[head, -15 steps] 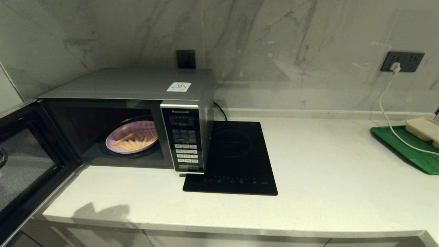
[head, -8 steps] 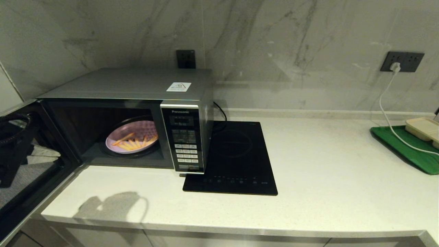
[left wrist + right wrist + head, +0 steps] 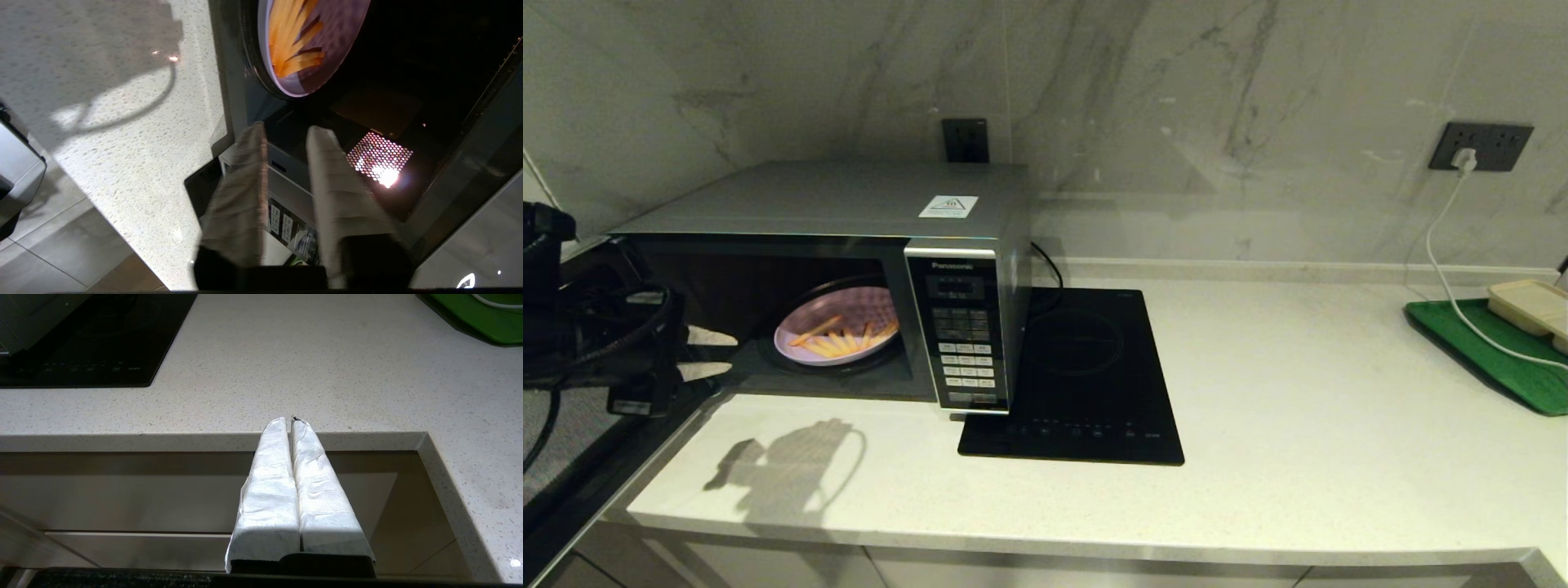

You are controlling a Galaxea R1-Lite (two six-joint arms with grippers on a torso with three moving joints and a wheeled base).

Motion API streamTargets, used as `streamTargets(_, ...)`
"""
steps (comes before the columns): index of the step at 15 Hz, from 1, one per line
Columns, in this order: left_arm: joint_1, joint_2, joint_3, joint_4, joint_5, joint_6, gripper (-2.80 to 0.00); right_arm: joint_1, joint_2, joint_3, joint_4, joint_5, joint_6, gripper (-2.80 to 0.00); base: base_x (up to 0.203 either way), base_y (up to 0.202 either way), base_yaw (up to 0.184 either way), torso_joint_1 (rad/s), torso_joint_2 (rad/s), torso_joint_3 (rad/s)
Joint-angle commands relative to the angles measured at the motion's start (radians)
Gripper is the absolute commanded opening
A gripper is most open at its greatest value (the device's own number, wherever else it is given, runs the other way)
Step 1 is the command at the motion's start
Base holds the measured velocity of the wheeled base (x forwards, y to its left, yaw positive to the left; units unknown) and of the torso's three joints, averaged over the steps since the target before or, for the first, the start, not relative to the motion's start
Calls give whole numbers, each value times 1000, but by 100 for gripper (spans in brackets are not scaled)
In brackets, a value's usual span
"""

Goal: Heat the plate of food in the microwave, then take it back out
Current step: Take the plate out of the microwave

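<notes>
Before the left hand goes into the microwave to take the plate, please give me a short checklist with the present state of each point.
1. Microwave door swung fully open: ok.
2. Plate sits flat on the turntable inside, fries on it: ok.
3. Left hand at the mouth of the opening, pointing toward the plate: ok.
4. Left hand fingers apart, nothing between them: ok.
5. Gap wide enough to take the plate rim: cannot tell.
6. Right hand shut and empty, low by the counter front edge, away from the microwave: ok.
</notes>
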Motion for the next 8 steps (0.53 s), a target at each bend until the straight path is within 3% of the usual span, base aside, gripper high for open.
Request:
streamTargets(1, -11, 17, 16, -52, -7, -9, 0, 1, 1, 0, 1, -1, 0, -280, 0, 0, 0, 0, 0, 0)
streamTargets(4, -17, 8, 96, -216, -54, -17, 0, 1, 1, 0, 1, -1, 0, -280, 0, 0, 0, 0, 0, 0)
streamTargets(8, -68, 49, 96, -233, -54, -83, 0, -1, 1, 0, 1, -1, 0, -280, 0, 0, 0, 0, 0, 0)
